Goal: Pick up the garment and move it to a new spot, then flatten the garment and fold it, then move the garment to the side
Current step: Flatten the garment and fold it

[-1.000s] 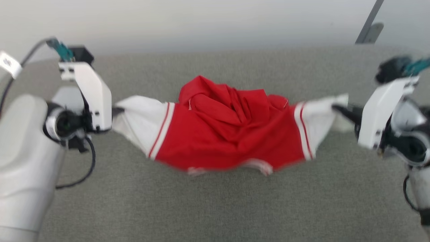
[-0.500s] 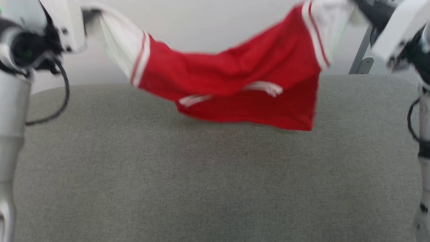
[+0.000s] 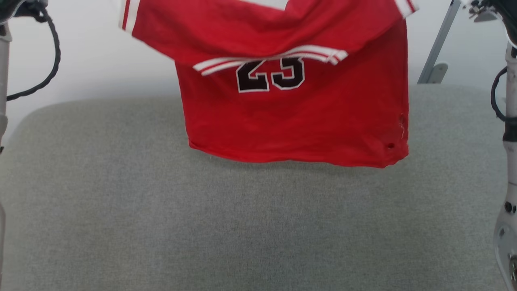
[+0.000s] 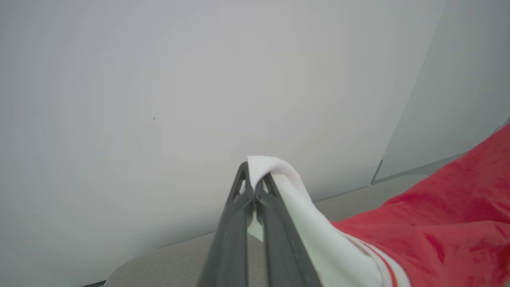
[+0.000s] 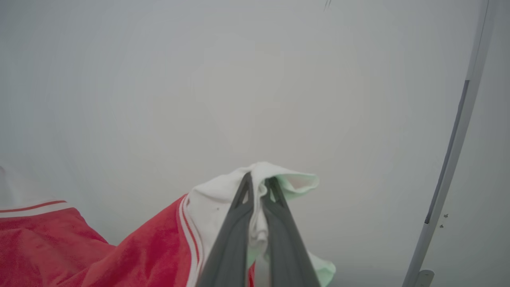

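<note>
**Item 1. Garment [image 3: 295,117].** A thin bright-red T-shirt with white sleeve ends, each edged in narrow red-and-white stripes. You have it hanging in the air by its two sleeves. The body drapes down in front of the pale wall, and the lower hem sits low over the far part of the grey woven-fabric surface [image 3: 242,226]. Whether the hem brushes that surface cannot be told. My judgement is that you hold it wide at both sleeves so its own weight pulls the body straight before you lay it down at a new spot.

**Item 2. Left gripper [image 4: 253,179].** Two long dark fingers are pinched tight on one white sleeve end [image 4: 303,211], and the cloth folds over the tips.

**Item 3. Right gripper [image 5: 259,181].** It is likewise clenched on the other white sleeve end [image 5: 223,199], with cloth bunched around the fingers.

**Item 4. Grey metal post [image 3: 438,48].** It slants up the wall at the right, apart from the shirt.

**Notes on views.**
- **Head view:** go here for the hang. It gives you the black number 23 outlined in white [image 3: 270,74], the striped neckband [image 3: 270,56] drooping just above it, a small dark mark [image 3: 390,145] near the right of the hem, and the hem's slight tilt.
- **Wrist views:** go here for the bite. Each pinch holds only the white sleeve end, none of the red body. I judge that secure enough for thin cloth, though a sharp swing could work it loose.
</note>
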`<state>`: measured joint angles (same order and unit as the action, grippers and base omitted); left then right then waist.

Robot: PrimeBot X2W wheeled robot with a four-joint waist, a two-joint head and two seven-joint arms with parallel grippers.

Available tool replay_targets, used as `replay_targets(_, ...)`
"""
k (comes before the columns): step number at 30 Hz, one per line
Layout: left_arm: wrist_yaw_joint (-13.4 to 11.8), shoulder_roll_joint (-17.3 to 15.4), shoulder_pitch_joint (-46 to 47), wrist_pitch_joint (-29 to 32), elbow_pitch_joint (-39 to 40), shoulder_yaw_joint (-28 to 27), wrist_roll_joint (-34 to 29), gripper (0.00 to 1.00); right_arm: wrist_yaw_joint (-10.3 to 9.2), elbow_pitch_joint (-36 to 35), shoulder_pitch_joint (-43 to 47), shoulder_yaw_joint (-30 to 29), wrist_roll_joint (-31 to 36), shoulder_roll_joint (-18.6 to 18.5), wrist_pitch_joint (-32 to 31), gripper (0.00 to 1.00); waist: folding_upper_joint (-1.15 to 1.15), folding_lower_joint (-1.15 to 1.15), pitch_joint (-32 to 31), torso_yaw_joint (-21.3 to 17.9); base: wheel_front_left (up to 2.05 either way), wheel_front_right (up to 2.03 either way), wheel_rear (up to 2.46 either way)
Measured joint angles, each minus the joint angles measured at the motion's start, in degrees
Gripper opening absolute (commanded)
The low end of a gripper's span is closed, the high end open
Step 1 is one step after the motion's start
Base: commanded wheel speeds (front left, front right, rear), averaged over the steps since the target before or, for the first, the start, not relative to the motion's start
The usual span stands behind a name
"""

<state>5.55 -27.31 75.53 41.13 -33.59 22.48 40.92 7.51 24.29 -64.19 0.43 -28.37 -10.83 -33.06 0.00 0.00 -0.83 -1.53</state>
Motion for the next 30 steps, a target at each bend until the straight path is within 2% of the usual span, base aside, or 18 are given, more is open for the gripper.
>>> replay_targets(4, 0.5, 0.9, 1.3, -3.9, -2.4, 0.9, -1.4, 0.00, -0.01, 4.2, -2.7, 0.4, 2.9, 0.2, 5.5, 0.00, 0.00, 0.00, 2.4, 0.1, 0.00, 0.00, 0.00)
replay_targets(9, 0.9, 2.1, 6.5, -9.5, -5.9, 1.4, -2.9, 0.00, -0.01, 9.7, -8.2, 0.9, 6.4, 0.9, 16.3, 0.00, 0.00, 0.00, 7.8, 0.3, 0.00, 0.00, 0.00)
replay_targets(13, 1.0, 2.5, 12.2, -18.3, -7.9, 1.8, -6.3, 0.00, 0.00, 14.8, -13.5, 3.0, 11.2, 0.7, 24.8, 0.00, 0.00, 0.00, 12.7, 0.5, 0.00, 0.00, 0.00)
replay_targets(17, 1.0, 3.5, 17.6, -29.5, -10.3, 2.1, -9.6, 0.00, 0.00, 19.1, -19.1, 2.8, 16.7, 0.2, 36.4, 0.00, 0.00, 0.00, 17.6, 0.9, 0.00, 0.00, 0.00)
replay_targets(18, 1.0, 3.5, 17.6, -29.5, -10.3, 2.1, -9.6, 0.00, 0.00, 19.1, -19.1, 2.8, 16.7, 0.2, 36.4, 0.00, 0.00, 0.00, 17.6, 0.9, 0.00, 0.00, 0.00)
replay_targets(21, 1.1, 3.8, 20.0, -38.1, -12.1, 2.5, -11.2, 0.00, 0.00, 23.0, -22.2, 2.1, 21.0, 0.2, 43.3, 0.00, 0.00, 0.00, 20.8, 1.3, 0.00, 0.00, 0.00)
replay_targets(25, 1.5, 4.1, 19.3, -45.6, -15.5, 3.9, -12.3, 0.00, 0.00, 30.6, -22.2, 2.0, 22.5, 2.0, 44.7, 0.00, 0.00, 0.00, 23.8, 2.1, 0.00, 0.00, 0.00)
replay_targets(30, 1.8, 4.7, 13.0, -46.6, -21.6, 7.1, -11.6, 0.00, 0.00, 38.9, -19.2, 5.3, 21.5, 2.6, 42.6, 0.00, 0.00, 0.01, 24.7, 3.6, 0.00, 0.00, 0.00)
